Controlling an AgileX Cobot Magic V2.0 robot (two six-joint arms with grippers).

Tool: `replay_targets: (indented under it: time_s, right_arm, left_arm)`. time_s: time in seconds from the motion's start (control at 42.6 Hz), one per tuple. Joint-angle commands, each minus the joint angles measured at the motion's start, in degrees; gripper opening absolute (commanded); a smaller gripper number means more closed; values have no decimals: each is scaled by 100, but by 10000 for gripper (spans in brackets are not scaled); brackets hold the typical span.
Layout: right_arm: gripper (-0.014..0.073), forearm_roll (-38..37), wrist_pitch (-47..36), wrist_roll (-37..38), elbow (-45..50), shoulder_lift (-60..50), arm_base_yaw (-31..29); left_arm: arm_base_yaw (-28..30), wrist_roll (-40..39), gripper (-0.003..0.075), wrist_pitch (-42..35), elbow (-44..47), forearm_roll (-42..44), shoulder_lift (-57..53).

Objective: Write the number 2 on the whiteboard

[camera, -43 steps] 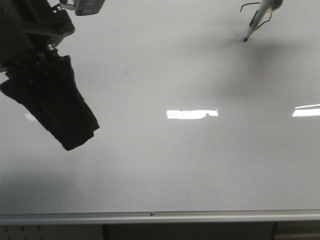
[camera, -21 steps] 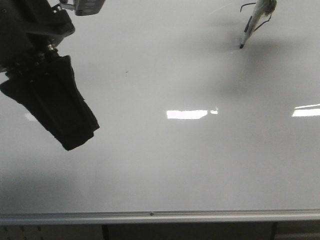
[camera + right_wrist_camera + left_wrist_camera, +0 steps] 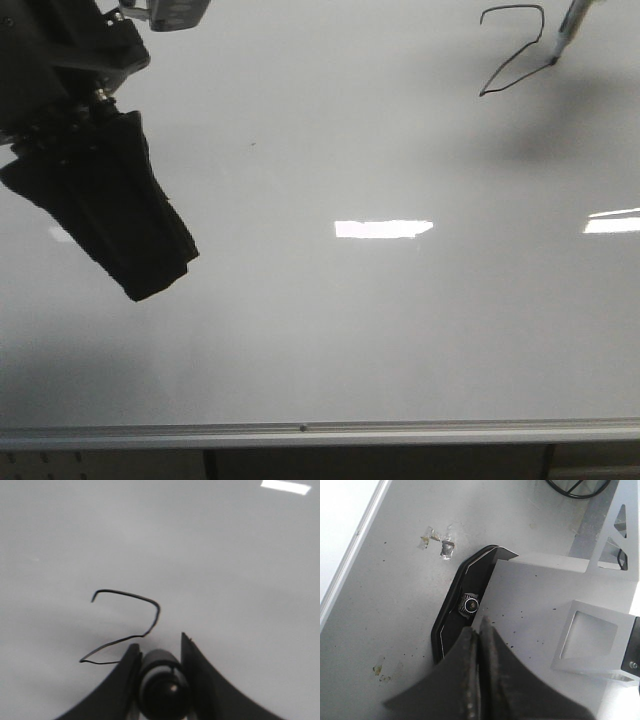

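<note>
The whiteboard (image 3: 380, 330) fills the front view, pale and glossy. Far back on its right is the number 2 (image 3: 514, 68), a thin dark line with a slanted base. A pale marker (image 3: 568, 32) rests its tip at the right end of that base stroke. In the right wrist view my right gripper (image 3: 159, 642) is shut on the marker (image 3: 162, 680), with the number 2 (image 3: 131, 595) just beyond the fingers. My left gripper (image 3: 150, 285) hangs black over the board's left side. In the left wrist view the left gripper (image 3: 479, 630) is shut with nothing in it.
A silver rail (image 3: 300, 433) runs along the board's near edge. Ceiling light reflections (image 3: 383, 228) and a tiny dark speck (image 3: 253, 144) show on the board. The left wrist view shows a speckled grey surface, a black camera mount (image 3: 468, 602) and metal brackets (image 3: 590, 635).
The marker tip went down to the lower left corner of the 2, then swept right, drawing the base stroke. The left arm has not moved.
</note>
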Motion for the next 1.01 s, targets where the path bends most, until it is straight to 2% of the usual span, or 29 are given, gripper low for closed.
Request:
replay_targets:
  time_s: [0.0,0.141,0.376,0.987]
  right_arm:
    - [-108,51,-331,-16,-163,-312,-338]
    - [-108,57,-156,-16,-163,-359,-663]
    - [-108,319,-56,-16,-163,-675,-641]
    - [-108,319,138,-16,-163,-831,-641]
  left_arm:
    - [-45,-18,-20,-23,-188,-271,-204]
    - [-45,-18,-20,-23,-188,-271,-204]
    - [-45,-18,-20,-23,-188,-271,-204]
    - [-45,-18,-20,-23,-188,-271,-204]
